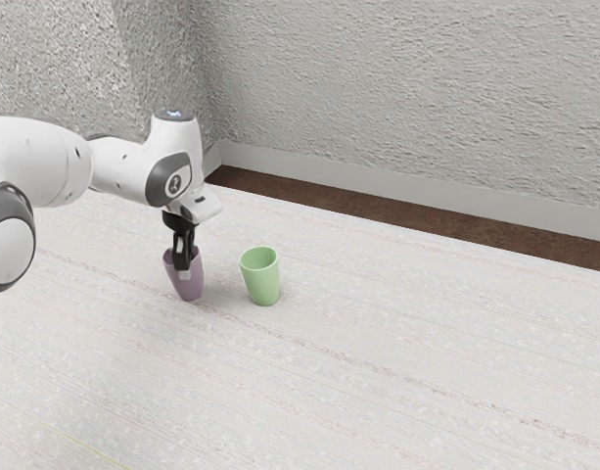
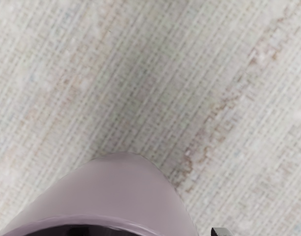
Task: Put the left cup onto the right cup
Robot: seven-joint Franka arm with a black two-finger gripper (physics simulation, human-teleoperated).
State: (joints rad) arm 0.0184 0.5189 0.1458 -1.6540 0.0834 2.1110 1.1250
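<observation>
In the gripper (image 1: 185,258), purple cup (image 1: 188,281), tilted

We see a pale table (image 1: 427,372) with a fine grain of long streaks running across it. Beyond its far edge lies a strip of dark brown floor (image 1: 427,217), then a light baseboard (image 1: 407,186) under a rough grey wall (image 1: 427,88). In the wrist view the table top bears a faint brownish streak (image 2: 224,123).
</observation>
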